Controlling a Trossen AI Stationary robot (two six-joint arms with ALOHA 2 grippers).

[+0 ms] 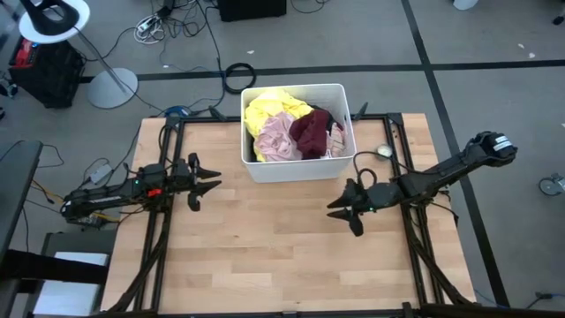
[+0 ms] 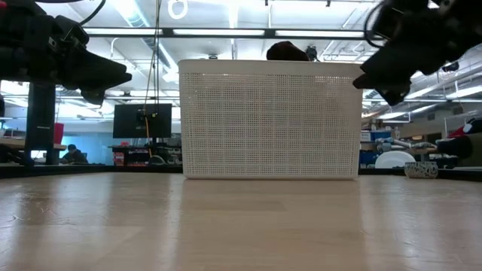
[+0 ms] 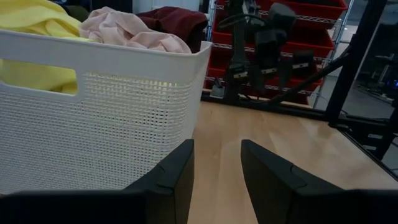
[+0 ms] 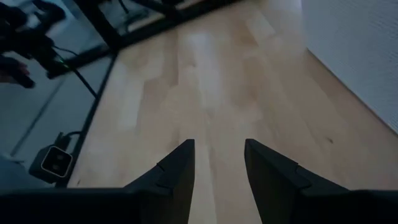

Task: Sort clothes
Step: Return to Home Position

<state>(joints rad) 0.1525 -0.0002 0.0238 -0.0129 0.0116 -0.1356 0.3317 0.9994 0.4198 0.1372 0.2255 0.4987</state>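
Clothes (image 1: 287, 128) are in neither pair of our jaws. The left gripper (image 1: 207, 181) has its fingers (image 3: 177, 180) parted with only bare wood showing between them. The right gripper (image 1: 344, 208) is spread just as wide and holds nothing.

From the low view we see both grippers raised clear of the table (image 1: 265, 256), about level with the top of the bin. Our left arm lies stretched from the table's left edge, pointing right towards the middle, with its gripper near the white bin's (image 1: 291, 170) front left corner. Our right arm reaches in from beyond the right edge, its forearm slanting towards the middle and its gripper aimed left, near the bin's front right corner.

The bin stands at the far middle of the table. Heaped inside it are a yellow garment (image 1: 265, 110), a pale pink garment (image 1: 278, 139) and a maroon garment (image 1: 311, 131).
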